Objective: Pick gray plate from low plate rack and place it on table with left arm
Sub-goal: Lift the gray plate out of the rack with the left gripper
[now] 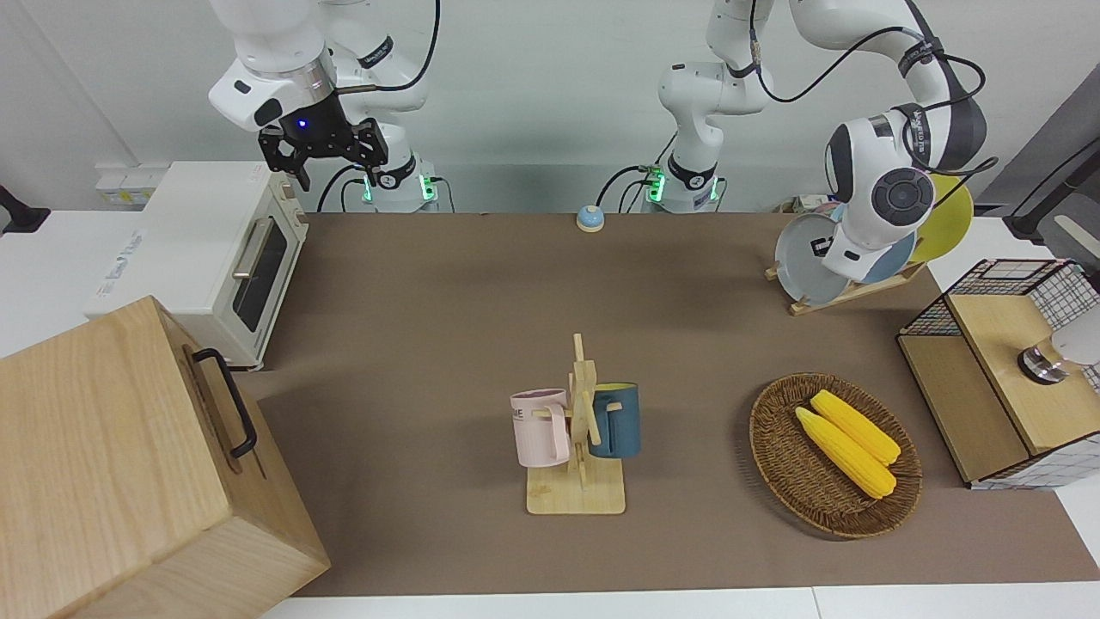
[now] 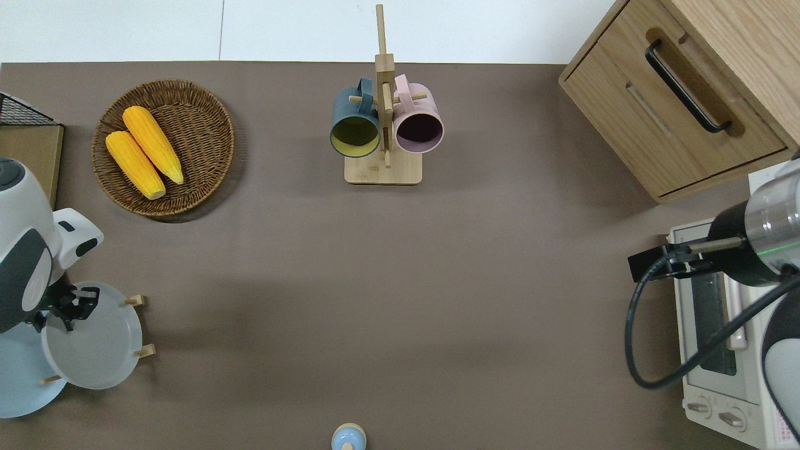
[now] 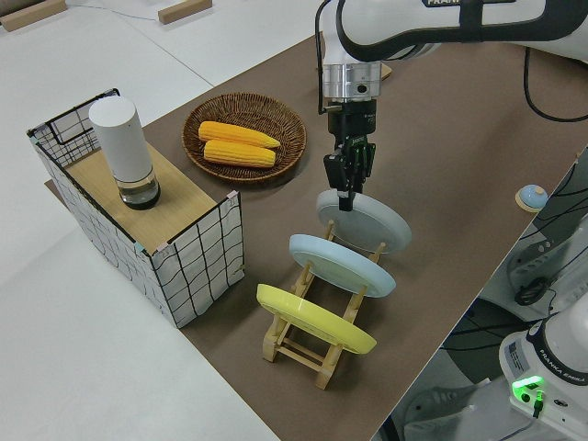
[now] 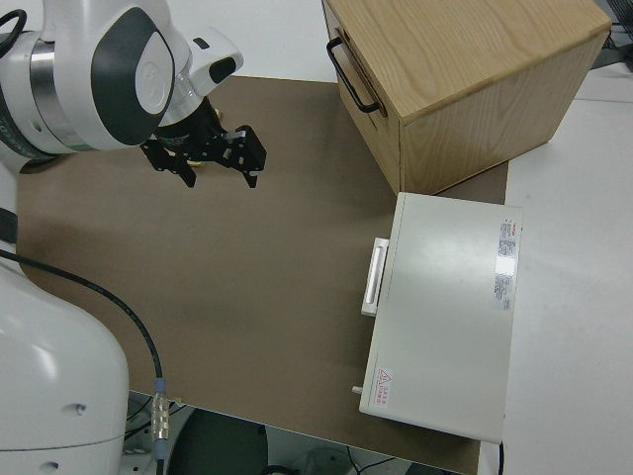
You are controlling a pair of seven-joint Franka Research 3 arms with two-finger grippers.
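The gray plate leans in the low plate rack at the left arm's end of the table. It stands in the slot toward the table's middle, with a light blue plate and a yellow plate in the slots beside it. My left gripper points down at the gray plate's upper rim, touching or almost touching it. My right gripper is open and parked.
A wicker basket with two corn cobs lies farther from the robots than the rack. A wire crate stands beside it. A mug tree with two mugs stands mid-table. A toaster oven and wooden cabinet are at the right arm's end.
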